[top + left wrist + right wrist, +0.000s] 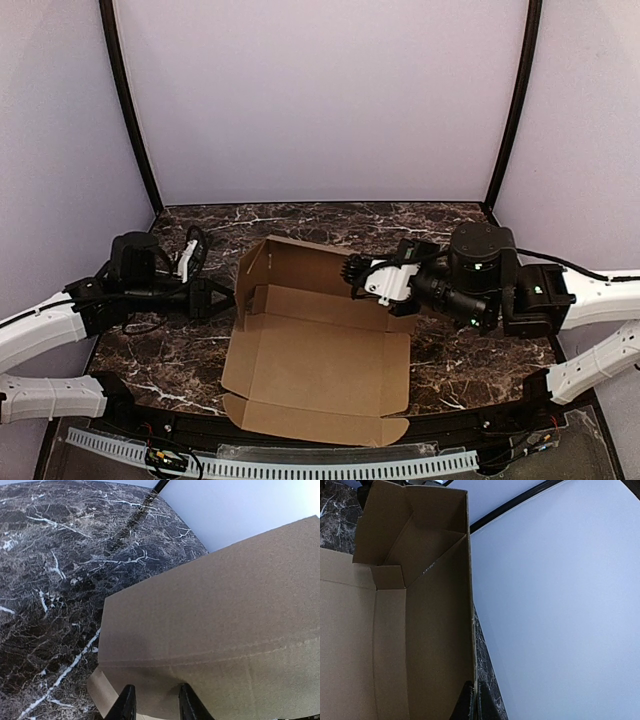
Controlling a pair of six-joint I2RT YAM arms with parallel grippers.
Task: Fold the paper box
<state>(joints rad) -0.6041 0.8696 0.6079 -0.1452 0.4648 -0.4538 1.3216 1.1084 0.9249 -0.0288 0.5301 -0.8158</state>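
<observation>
The paper box [310, 365] is plain brown cardboard, lying open in the middle of the table with its back wall and left wall raised and its front flap flat. My left gripper [224, 298] is open, its fingertips [128, 704] against the outside of the left wall [225, 610]. My right gripper [352, 272] is shut on the top edge of the back wall [420, 645], with the cardboard edge pinched between its fingers [466, 702]. The right wrist view shows the folded inner corner and a small tab [389, 577].
The dark marble table [140, 350] is closed in by white walls and two black posts [130, 110]. A white cable chain [300, 468] runs along the near edge. The box's front flap reaches close to that edge.
</observation>
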